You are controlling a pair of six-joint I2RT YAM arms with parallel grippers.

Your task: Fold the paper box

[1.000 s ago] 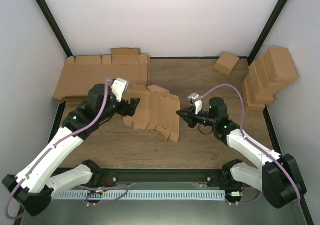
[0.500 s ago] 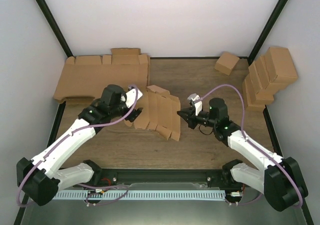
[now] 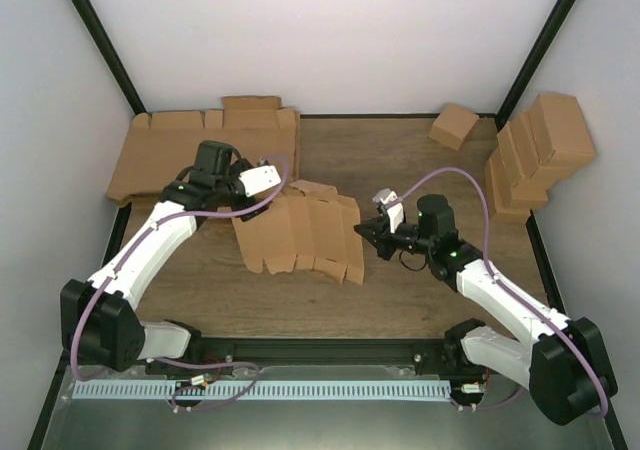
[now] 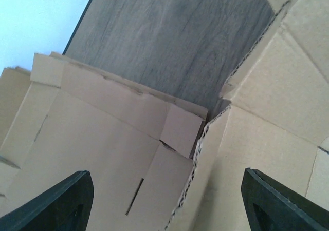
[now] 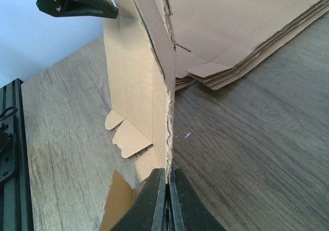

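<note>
The paper box (image 3: 300,232) is a flat brown die-cut piece with flaps, lying mid-table with its right edge raised. My right gripper (image 3: 362,232) is shut on that right edge. In the right wrist view the box (image 5: 136,87) stands on edge and runs away from the shut fingers (image 5: 154,200). My left gripper (image 3: 260,202) is open over the box's far-left corner. In the left wrist view its fingertips (image 4: 56,205) stand wide apart, with the box's corrugated edge (image 4: 267,118) between them. I cannot tell if they touch it.
Large notched cardboard sheets (image 3: 200,150) lie stacked at the back left and also show in the left wrist view (image 4: 92,138). A small cube-like carton (image 3: 454,126) sits at the back. Folded cartons (image 3: 535,155) lean against the right wall.
My left arm swung back and to the right, from the box's left edge to its far-left corner. The box's left part moved toward the near-left and lies flatter. The right gripper kept its hold.
</note>
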